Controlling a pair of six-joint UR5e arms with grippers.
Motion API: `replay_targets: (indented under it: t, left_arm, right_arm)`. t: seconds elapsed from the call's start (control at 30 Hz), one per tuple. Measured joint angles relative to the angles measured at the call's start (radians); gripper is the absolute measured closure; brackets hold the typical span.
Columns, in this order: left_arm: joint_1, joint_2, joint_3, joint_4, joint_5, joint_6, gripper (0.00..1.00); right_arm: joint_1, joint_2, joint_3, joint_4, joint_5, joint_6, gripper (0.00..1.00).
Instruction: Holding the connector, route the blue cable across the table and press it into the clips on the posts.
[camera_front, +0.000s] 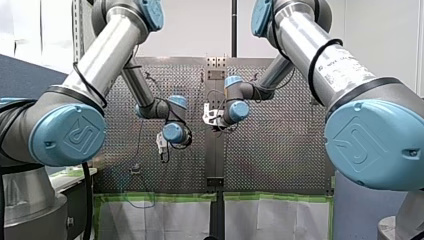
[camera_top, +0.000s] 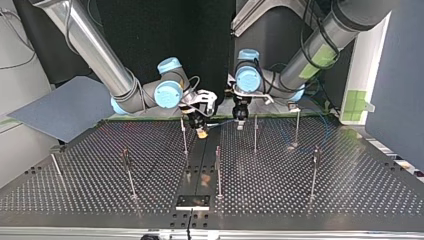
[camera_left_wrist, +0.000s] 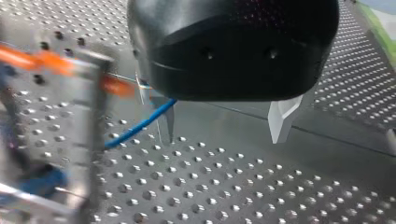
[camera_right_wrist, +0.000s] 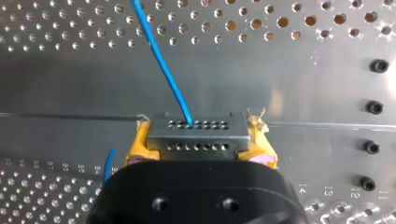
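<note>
My right gripper (camera_right_wrist: 200, 142) has its yellow pads (camera_right_wrist: 138, 142) shut on a grey connector (camera_right_wrist: 196, 127) with two rows of holes. The blue cable (camera_right_wrist: 161, 60) leaves the connector and runs ahead over the perforated plate. In the top view my right gripper (camera_top: 201, 131) hangs left of centre, my left gripper (camera_top: 240, 124) just to its right, with the cable (camera_top: 224, 122) stretched between them. My left gripper (camera_left_wrist: 226, 128) is open above the plate. The cable (camera_left_wrist: 140, 125) passes beside one metal finger (camera_left_wrist: 169, 122) and goes out of sight under the gripper body.
Several thin posts with clips stand on the perforated table (camera_top: 350, 200), among them post (camera_top: 184, 136), post (camera_top: 255, 132) and post (camera_top: 218, 170). A smooth metal strip (camera_top: 200, 160) runs down the table's middle. Slack cable (camera_front: 137, 199) hangs over the table edge in the front view.
</note>
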Motion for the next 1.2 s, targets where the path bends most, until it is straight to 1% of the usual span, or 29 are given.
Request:
replay_targets:
  t: [0.03, 0.07, 0.1, 0.13, 0.17, 0.2, 0.23, 0.27, 0.3, 0.33, 0.4, 0.43, 0.47, 0.5, 0.7, 0.97, 1.0, 1.03, 1.1, 1.13, 1.17, 1.2]
  left_arm:
    - [-0.001, -0.005, 0.001, -0.001, -0.002, 0.000, 0.03]
    - [-0.002, -0.008, 0.002, -0.001, -0.005, 0.000, 0.07]
    - [-0.003, -0.010, 0.002, -0.001, -0.008, 0.000, 0.26]
    - [-0.005, -0.012, 0.002, -0.001, -0.012, 0.000, 0.26]
    - [-0.006, -0.012, 0.002, -0.002, -0.015, 0.000, 0.34]
    - [-0.007, -0.013, 0.002, -0.002, -0.018, 0.001, 0.44]
    - [-0.009, -0.013, 0.002, -0.002, -0.021, 0.001, 0.44]
    - [-0.010, -0.013, 0.002, -0.002, -0.022, 0.001, 0.52]
    - [-0.012, -0.012, 0.002, -0.001, -0.023, 0.001, 0.66]
    - [-0.014, -0.012, 0.002, -0.001, -0.025, 0.000, 0.66]
    - [-0.016, -0.012, 0.003, 0.001, -0.026, 0.000, 0.85]
    - [-0.017, -0.011, 0.003, 0.001, -0.026, -0.001, 0.85]
    - [-0.018, -0.010, 0.004, 0.002, -0.027, -0.002, 0.97]
    - [-0.019, -0.009, 0.004, 0.002, -0.027, -0.005, 1.00]
    - [-0.022, 0.015, 0.004, 0.002, -0.029, -0.022, 1.00]
    - [-0.023, 0.067, 0.004, -0.001, -0.055, -0.033, 1.00]
    - [-0.023, 0.069, 0.004, -0.002, -0.056, -0.034, 0.93]
    - [-0.023, 0.071, 0.004, -0.002, -0.056, -0.036, 0.93]
    - [-0.023, 0.072, 0.004, -0.004, -0.055, -0.040, 0.76]
    - [-0.023, 0.073, 0.004, -0.006, -0.055, -0.043, 0.76]
    - [-0.023, 0.073, 0.004, -0.008, -0.054, -0.045, 0.57]
    - [-0.024, 0.073, 0.004, -0.010, -0.055, -0.047, 0.49]
  right_arm:
    - [0.000, 0.000, 0.000, 0.000, 0.000, 0.000, 1.00]
    - [0.000, 0.000, 0.000, 0.000, -0.001, 0.000, 1.00]
    - [0.000, 0.000, 0.000, 0.000, -0.001, 0.000, 1.00]
    - [-0.001, 0.000, 0.000, 0.000, -0.001, 0.000, 1.00]
    - [-0.001, 0.000, 0.000, 0.000, -0.002, 0.000, 1.00]
    - [-0.001, 0.000, 0.000, 0.000, -0.002, 0.000, 1.00]
    - [-0.001, 0.000, 0.000, 0.000, -0.002, 0.000, 1.00]
    - [-0.001, 0.000, 0.000, 0.000, -0.002, 0.000, 1.00]
    - [-0.001, 0.000, 0.000, 0.000, -0.002, 0.000, 1.00]
    - [-0.001, 0.000, 0.000, 0.000, -0.002, 0.000, 1.00]
    - [-0.001, 0.000, 0.000, 0.000, -0.002, 0.000, 1.00]
    - [-0.001, 0.000, 0.000, 0.000, -0.002, 0.000, 1.00]
    - [-0.001, 0.000, 0.000, 0.000, -0.002, 0.000, 1.00]
    - [-0.001, 0.000, 0.000, 0.000, -0.002, 0.000, 1.00]
    - [-0.001, 0.000, -0.001, 0.000, -0.002, 0.000, 1.00]
    - [-0.005, -0.011, -0.001, 0.011, -0.005, 0.000, 1.00]
    - [-0.006, -0.015, -0.001, 0.012, -0.005, 0.000, 1.00]
    - [-0.006, -0.019, -0.001, 0.012, -0.005, 0.000, 1.00]
    - [-0.007, -0.026, -0.002, 0.013, -0.005, 0.001, 1.00]
    - [-0.007, -0.028, -0.002, 0.014, -0.005, 0.001, 1.00]
    - [-0.008, -0.029, -0.002, 0.014, -0.005, 0.001, 1.00]
    - [-0.008, -0.030, -0.002, 0.014, -0.005, 0.001, 1.00]
